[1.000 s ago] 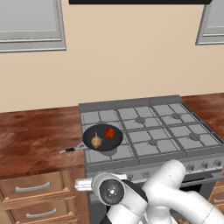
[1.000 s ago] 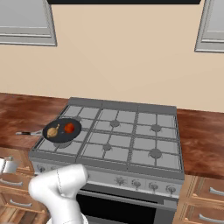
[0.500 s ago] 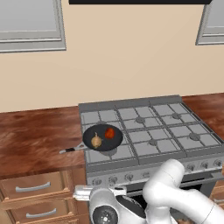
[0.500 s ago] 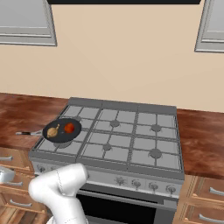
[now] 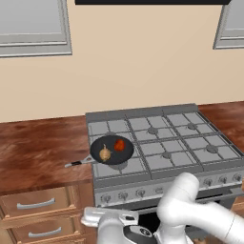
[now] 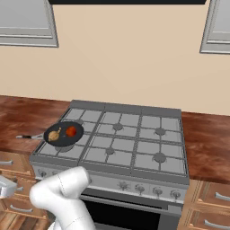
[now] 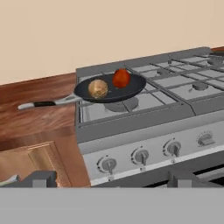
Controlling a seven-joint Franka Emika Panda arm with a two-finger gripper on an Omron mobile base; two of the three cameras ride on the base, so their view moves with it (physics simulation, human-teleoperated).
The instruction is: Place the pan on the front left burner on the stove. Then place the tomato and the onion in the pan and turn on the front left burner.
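One step looks left: the pan (image 5: 113,149) sits on the front left burner (image 7: 121,105) of the stove (image 6: 134,148), with the tomato (image 5: 119,145) and the onion (image 5: 105,154) side by side inside it, so the thing to handle is the leftmost knob (image 7: 107,164) on the front panel. I judge it small, stiff and smooth, likely to slip; the fingers should take it on opposite sides of its rim and twist. The hand (image 7: 105,178) hangs low in front of the panel, its fingertips spread wide apart and empty. The hand view shows the knobs close up and the burner cap under the pan. The two base views show all six burners and the wooden surface (image 5: 38,152) to the left.
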